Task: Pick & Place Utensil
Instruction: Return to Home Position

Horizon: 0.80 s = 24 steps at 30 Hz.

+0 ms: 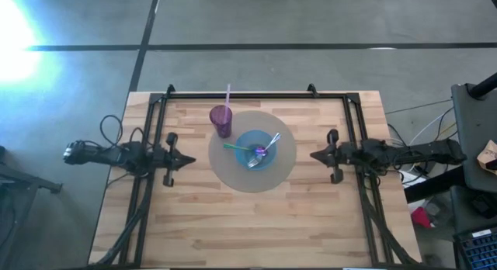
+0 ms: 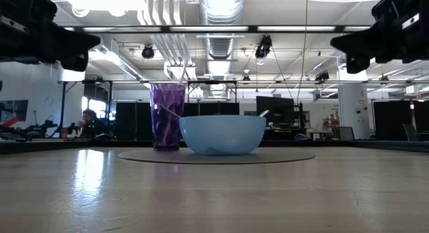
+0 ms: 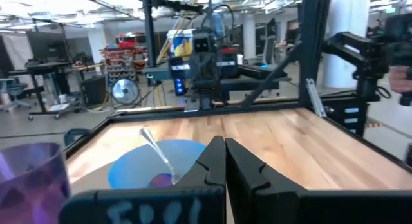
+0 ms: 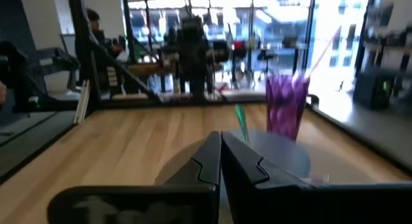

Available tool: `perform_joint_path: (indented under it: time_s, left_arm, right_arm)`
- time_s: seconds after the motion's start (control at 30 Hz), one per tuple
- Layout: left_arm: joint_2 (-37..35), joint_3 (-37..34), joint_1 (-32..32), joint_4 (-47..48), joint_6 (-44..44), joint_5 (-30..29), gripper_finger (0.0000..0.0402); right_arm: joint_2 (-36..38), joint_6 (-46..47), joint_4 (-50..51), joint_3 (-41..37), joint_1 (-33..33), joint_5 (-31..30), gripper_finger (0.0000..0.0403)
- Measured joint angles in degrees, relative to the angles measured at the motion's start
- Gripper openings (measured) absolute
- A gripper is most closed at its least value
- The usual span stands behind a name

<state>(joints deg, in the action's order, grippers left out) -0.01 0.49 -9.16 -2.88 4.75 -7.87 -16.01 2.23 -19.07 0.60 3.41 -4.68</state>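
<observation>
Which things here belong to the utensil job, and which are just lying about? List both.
Job: violet cup, violet straw, blue bowl, silver fork, violet spoon, gray mat, left gripper, right gripper.
Lying about: black frame, cables.

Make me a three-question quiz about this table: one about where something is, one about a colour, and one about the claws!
1. Where does the violet cup stand?
A) on bare wood
B) on the gray mat, beside the blue bowl
C) on the floor

2. What colour is the straw in the cup?
A) green
B) orange
C) violet

3. How are the left claw and the right claw?
A) both shut and empty
B) both wide open
C) one holds a fork

Answers:
1 B, the low view shows it on the mat by the bowl.
2 C, it matches the cup.
3 A, each wrist view shows no gap.
</observation>
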Motion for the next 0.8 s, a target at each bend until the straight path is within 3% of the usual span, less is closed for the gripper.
perform_joint_path:
  time_s: [0.27, 0.8]
  left_arm:
    - [0.2, 0.0, 4.5, 1.9, -6.2, 5.7, 0.0000]
    - [0.2, 0.0, 4.6, 2.0, -6.4, 3.7, 0.0000]
  right_arm:
    - [-0.2, 5.6, 5.3, 0.0, -0.5, 0.4, 0.0008]
    - [-0.2, 4.4, 9.1, -0.1, -0.4, 0.2, 0.0008]
